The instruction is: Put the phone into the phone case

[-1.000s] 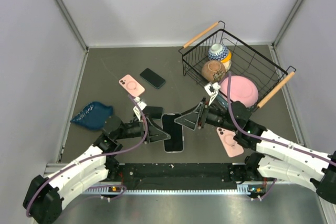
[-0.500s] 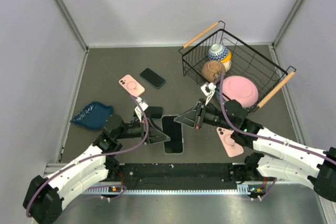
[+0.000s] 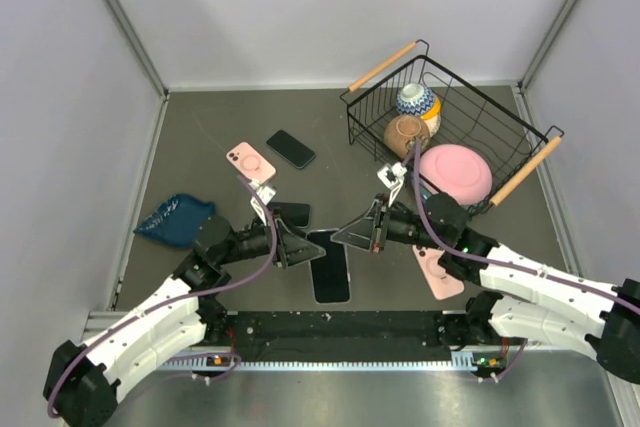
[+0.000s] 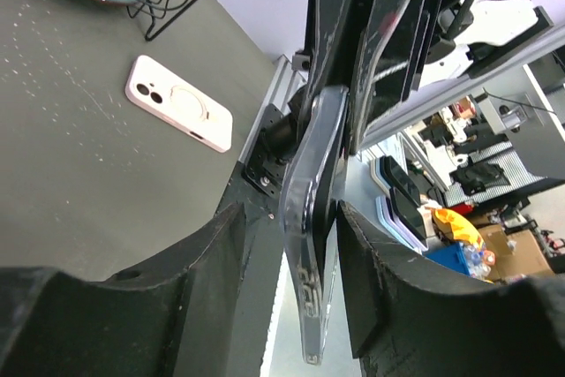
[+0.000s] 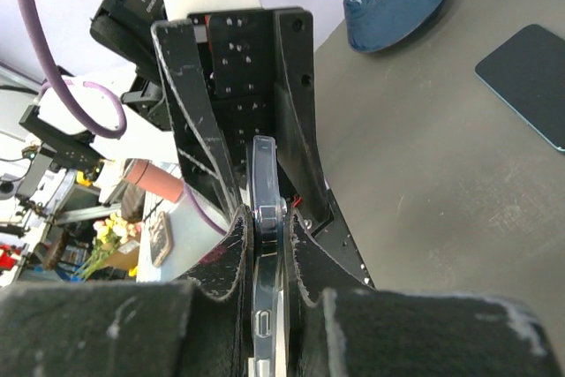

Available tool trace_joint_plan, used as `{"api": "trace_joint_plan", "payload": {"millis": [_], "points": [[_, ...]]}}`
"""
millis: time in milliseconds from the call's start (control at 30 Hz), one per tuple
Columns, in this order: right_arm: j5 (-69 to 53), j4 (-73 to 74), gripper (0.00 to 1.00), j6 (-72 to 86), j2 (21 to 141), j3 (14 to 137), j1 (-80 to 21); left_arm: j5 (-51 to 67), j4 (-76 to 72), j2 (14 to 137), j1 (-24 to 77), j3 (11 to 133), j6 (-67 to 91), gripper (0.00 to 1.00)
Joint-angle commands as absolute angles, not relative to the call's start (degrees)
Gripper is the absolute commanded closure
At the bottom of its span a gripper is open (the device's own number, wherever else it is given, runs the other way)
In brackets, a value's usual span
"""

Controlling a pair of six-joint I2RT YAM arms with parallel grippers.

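A black phone sits in a clear case (image 3: 331, 267), held flat well above the table centre. My right gripper (image 3: 353, 237) is shut on its far right end; in the right wrist view both pads press the case edge (image 5: 267, 245), whose port cut-out faces the camera. My left gripper (image 3: 298, 251) reaches in from the left. In the left wrist view its jaws (image 4: 291, 227) straddle the clear case (image 4: 309, 218) with a light gap on each side, wider on the left.
A pink case (image 3: 250, 162), a black phone (image 3: 290, 149) and a dark item (image 3: 292, 213) lie at the left. Another pink case (image 3: 437, 272) lies right of centre. A blue dish (image 3: 175, 219) sits far left. A wire basket (image 3: 520, 132) with bowls stands back right.
The cased phone has shifted a little toward the near edge. My right gripper has moved slightly down with it; the left gripper has stayed at the phone's left side.
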State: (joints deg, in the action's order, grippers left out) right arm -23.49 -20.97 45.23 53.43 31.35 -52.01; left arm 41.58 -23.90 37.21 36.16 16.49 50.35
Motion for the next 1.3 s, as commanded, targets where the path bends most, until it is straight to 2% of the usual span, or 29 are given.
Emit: {"api": "trace_joint_plan", "payload": {"millis": [0,67,100,167,200,367,500,533,600,700,833,967,1033,1067,1200,1267], "points": [[-25.66,-27.60,1.00,47.20,53.00,31.55,-52.47,37.97,-24.61,37.18,35.95,19.69,48.61,0.53],[-25.66,-27.60,1.00,47.37,52.91,31.38,-52.38,37.88,-24.61,37.79,36.04,19.86,48.17,0.67],[-25.58,-27.51,1.00,47.46,52.91,31.29,-52.38,37.10,-23.57,38.05,35.95,20.04,47.29,0.85],[-25.05,-27.25,1.00,47.64,52.91,31.29,-52.38,36.21,-20.84,38.41,35.95,21.17,45.89,0.98],[-24.79,-26.81,1.00,47.64,52.91,31.55,-52.38,35.08,-18.39,38.58,36.03,21.53,44.75,1.00],[-23.12,-24.70,0.98,47.72,53.52,31.91,-52.47,34.19,-14.15,39.29,36.03,23.73,42.54,1.00],[-24.60,-26.27,0.75,48.16,53.70,30.68,-52.47,34.63,-16.87,38.32,35.95,23.12,44.73,1.00],[-26.44,-26.89,0.64,48.16,53.79,30.06,-52.47,34.37,-18.09,37.62,35.95,22.77,45.26,1.00],[-28.46,-29.00,0.50,48.77,53.70,28.05,-52.30,33.93,-18.89,36.65,36.03,22.41,46.66,1.00],[-30.40,-32.25,0.42,49.83,53.70,24.88,-52.47,32.26,-20.04,34.81,35.95,21.89,48.16,1.00],[-31.90,-35.50,0.41,50.36,54.67,21.45,-52.82,30.94,-22.76,33.58,35.86,20.92,50.44,1.00],[-33.48,-39.72,0.44,50.89,56.69,19.69,-53.26,29.88,-23.82,34.19,35.95,20.65,51.33,1.00],[-33.23,-40.69,0.53,50.98,57.13,19.69,-53.26,29.36,-24.17,34.98,35.95,20.22,51.50,1.00],[-32.96,-41.04,0.58,51.24,57.30,19.60,-53.26,29.44,-24.69,35.33,35.86,19.95,51.94,1.00],[-30.25,-41.22,0.99,52.47,57.31,19.42,-53.26,29.27,-26.37,36.73,35.51,18.99,52.38,1.00],[-29.27,-40.69,1.00,53.08,56.96,19.07,-53.35,28.74,-25.49,37.09,35.51,18.90,51.51,1.00]]}}
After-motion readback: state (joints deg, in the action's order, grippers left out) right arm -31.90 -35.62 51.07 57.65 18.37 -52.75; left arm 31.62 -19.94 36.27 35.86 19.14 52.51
